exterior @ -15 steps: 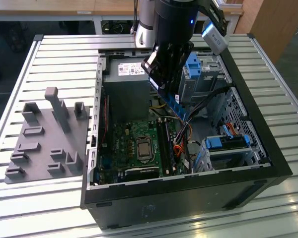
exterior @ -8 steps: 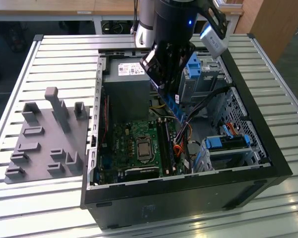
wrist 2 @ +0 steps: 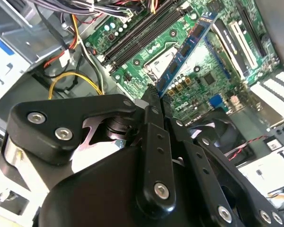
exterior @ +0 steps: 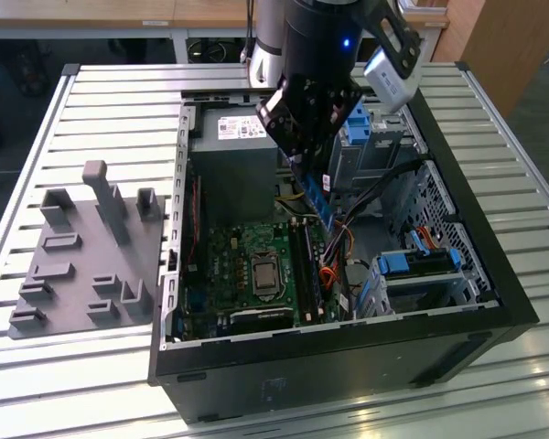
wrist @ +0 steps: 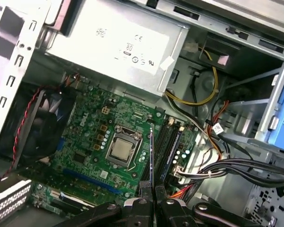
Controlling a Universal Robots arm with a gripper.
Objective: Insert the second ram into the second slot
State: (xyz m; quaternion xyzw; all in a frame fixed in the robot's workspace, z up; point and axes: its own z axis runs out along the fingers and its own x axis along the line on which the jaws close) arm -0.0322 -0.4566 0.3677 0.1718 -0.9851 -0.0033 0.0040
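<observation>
1. Pincer (wrist 2: 154,97) of mine is closed down to a thin gap. Its 2 fingers (wrist 2: 150,132) pinch 1 short end of the second ram (wrist 2: 185,49), and nothing else is in its hold.
2. Seen from the exterior view, the dark blue stick hangs tilted under my wrist, inside the open computer case (exterior: 348,352) and above the green motherboard (exterior: 229,270).
3. In the first wrist view I see the stick edge-on as a thin line running out from my fingertips. It lies between the processor socket (wrist: 122,148) and the black memory slots (wrist: 166,144), just beside those slots and roughly parallel to them. It is not seated in any slot.
4. Beyond the board's far edge sits the grey power supply (wrist: 118,42). A dark fan (wrist: 38,127) with red and black wires stands at the board's side.
5. On the exterior view's left, a grey parts tray (exterior: 82,265) rests on the slatted table (exterior: 119,91) beside the case. Bright blue drive-bay clips (exterior: 419,263) sit inside the case on the exterior view's right, well apart from my stick.
</observation>
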